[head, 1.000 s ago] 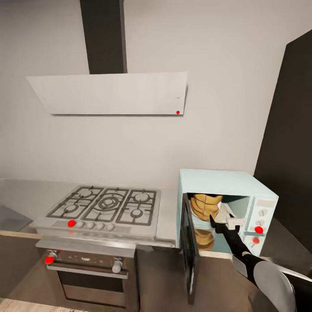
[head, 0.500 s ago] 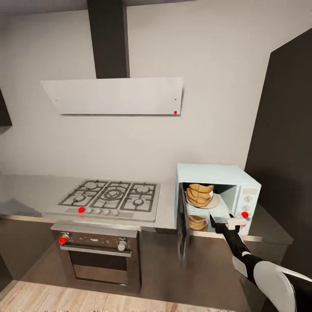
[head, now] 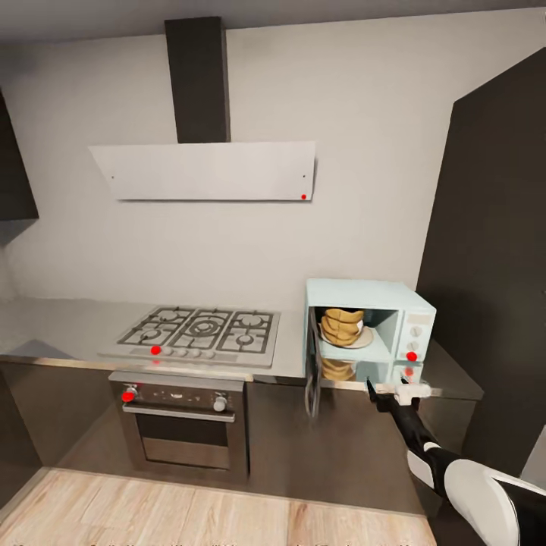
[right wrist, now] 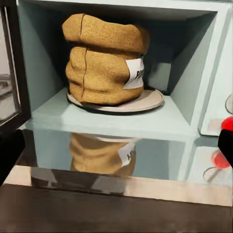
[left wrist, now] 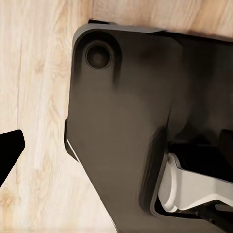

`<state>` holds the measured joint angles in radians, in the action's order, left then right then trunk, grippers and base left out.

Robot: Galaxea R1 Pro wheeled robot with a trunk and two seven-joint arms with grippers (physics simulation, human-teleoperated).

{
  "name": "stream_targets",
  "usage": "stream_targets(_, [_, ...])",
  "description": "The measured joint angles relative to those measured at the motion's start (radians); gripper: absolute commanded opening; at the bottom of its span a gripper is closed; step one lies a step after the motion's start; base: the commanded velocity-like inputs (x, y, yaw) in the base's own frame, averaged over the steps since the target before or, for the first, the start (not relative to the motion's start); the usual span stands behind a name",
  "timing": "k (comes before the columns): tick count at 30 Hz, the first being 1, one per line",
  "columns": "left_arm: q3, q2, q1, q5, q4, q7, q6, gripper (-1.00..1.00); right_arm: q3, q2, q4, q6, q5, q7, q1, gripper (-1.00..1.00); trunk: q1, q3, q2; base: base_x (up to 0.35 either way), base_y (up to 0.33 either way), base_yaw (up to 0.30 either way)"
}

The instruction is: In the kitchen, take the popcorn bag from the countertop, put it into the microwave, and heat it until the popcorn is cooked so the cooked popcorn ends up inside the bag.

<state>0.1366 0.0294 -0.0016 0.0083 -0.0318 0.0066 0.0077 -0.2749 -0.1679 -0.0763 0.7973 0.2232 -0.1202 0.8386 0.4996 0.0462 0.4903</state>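
The bag [head: 340, 327] stands upright inside the microwave [head: 369, 331], on the round plate [right wrist: 145, 103], and touches no wall of the cavity. In the right wrist view there is free room on both sides of the bag [right wrist: 104, 60], more on the side toward the knobs, and a small gap between its rolled rim and the cavity ceiling. A white label [right wrist: 134, 73] is on its side. The shiny surface [right wrist: 116, 182] in front of the microwave mirrors the bag.

The microwave door [head: 312, 371] is open and swings out over the front edge of the surface [head: 68, 322], toward the cooktop [head: 199, 334]. The doorway is not blocked. The microwave stands at the end of the surface, next to a tall dark cabinet [head: 493, 258]. Its panel [head: 414, 338] carries two knobs and a red dot.

The right claw [head: 396, 394] hangs in front of the surface edge, below the panel and apart from the microwave. I cannot tell if it is released or clenched, because its fingers are not clear.

The left wrist view looks down on the wooden floor [left wrist: 34, 97] and a dark part of the robot's body [left wrist: 126, 116]. One dark fingertip [left wrist: 8, 151] is at the border, so I cannot tell this claw's state either.

Under the cooktop is the oven [head: 184, 423], and the hood [head: 208, 171] hangs on the wall above.
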Motion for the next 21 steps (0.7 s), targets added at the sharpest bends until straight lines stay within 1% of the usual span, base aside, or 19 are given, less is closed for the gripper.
stream_targets(1, [0.000, 0.000, 0.000, 0.000, 0.000, 0.000, -0.001, 1.00, 0.000, 0.000, 0.000, -0.024, 0.000, -0.002, -0.023, 1.00, 0.000, 0.000, 0.000, -0.029, 0.000, 0.000])
stream_targets(3, [0.001, -0.004, 0.000, 0.000, 0.000, -0.001, -0.001, 1.00, 0.001, 0.001, 0.000, -0.049, -0.001, -0.004, -0.072, 1.00, 0.000, 0.000, 0.000, -0.011, 0.000, 0.000])
stream_targets(6, [-0.002, -0.007, 0.000, 0.000, -0.002, -0.001, -0.003, 1.00, 0.000, 0.001, -0.001, -0.062, -0.001, -0.005, -0.146, 1.00, 0.000, 0.000, 0.000, -0.003, 0.000, 0.000])
stream_targets(7, [-0.002, -0.010, 0.000, 0.000, -0.003, -0.001, -0.003, 1.00, 0.000, 0.002, -0.001, -0.063, -0.001, -0.004, -0.179, 1.00, 0.000, 0.000, 0.000, 0.000, 0.000, 0.000])
stream_targets(8, [-0.002, -0.015, 0.000, 0.000, -0.004, -0.001, -0.004, 1.00, 0.000, 0.002, -0.001, -0.065, -0.001, -0.004, -0.202, 1.00, 0.000, 0.000, 0.000, 0.000, 0.000, 0.000])
stream_targets(9, [-0.002, -0.026, 0.000, -0.001, -0.014, -0.001, -0.004, 1.00, 0.000, 0.002, -0.001, -0.074, -0.001, -0.003, -0.233, 1.00, 0.000, 0.000, 0.000, 0.000, 0.000, 0.000])
stream_targets(11, [-0.002, -0.041, 0.000, -0.001, -0.053, -0.001, -0.005, 1.00, 0.000, 0.001, -0.001, -0.118, -0.002, -0.002, -0.279, 1.00, 0.000, 0.000, 0.000, 0.000, 0.000, 0.000])
stream_targets(13, [0.000, -0.051, 0.000, -0.001, -0.099, -0.001, -0.005, 1.00, 0.001, 0.000, -0.001, -0.229, -0.001, -0.001, -0.329, 1.00, 0.000, 0.000, 0.000, 0.000, 0.000, 0.000])
stream_targets(14, [0.001, -0.053, 0.000, -0.001, -0.120, -0.001, -0.005, 1.00, 0.002, 0.000, -0.001, -0.311, -0.001, -0.001, -0.355, 1.00, 0.000, 0.000, 0.000, 0.000, 0.000, 0.000])
stream_targets(15, [0.002, -0.053, 0.000, -0.001, -0.140, -0.001, -0.005, 1.00, 0.001, 0.000, -0.001, -0.366, -0.001, -0.001, -0.369, 1.00, 0.000, 0.000, 0.000, 0.000, 0.000, 0.000])
stream_targets(17, [0.003, -0.054, 0.000, -0.001, -0.218, -0.001, -0.004, 1.00, 0.002, 0.001, -0.001, -0.514, -0.001, -0.001, -0.401, 1.00, 0.000, 0.000, 0.000, 0.000, 0.000, 0.000])
stream_targets(19, [0.004, -0.054, 0.000, -0.001, -0.276, -0.001, -0.005, 1.00, 0.003, 0.006, -0.001, -0.617, 0.000, -0.003, -0.432, 1.00, 0.000, 0.000, 0.000, 0.000, 0.000, 0.000])
stream_targets(20, [0.004, -0.054, 0.000, -0.001, -0.303, 0.000, -0.005, 1.00, 0.003, 0.014, -0.001, -0.661, 0.000, -0.003, -0.454, 1.00, 0.000, 0.000, 0.000, 0.000, 0.000, 0.000])
stream_targets(21, [0.004, -0.054, 0.000, -0.001, -0.322, 0.000, -0.005, 1.00, 0.003, 0.021, -0.001, -0.681, 0.000, -0.003, -0.471, 1.00, 0.000, 0.000, 0.000, 0.000, 0.000, 0.000])
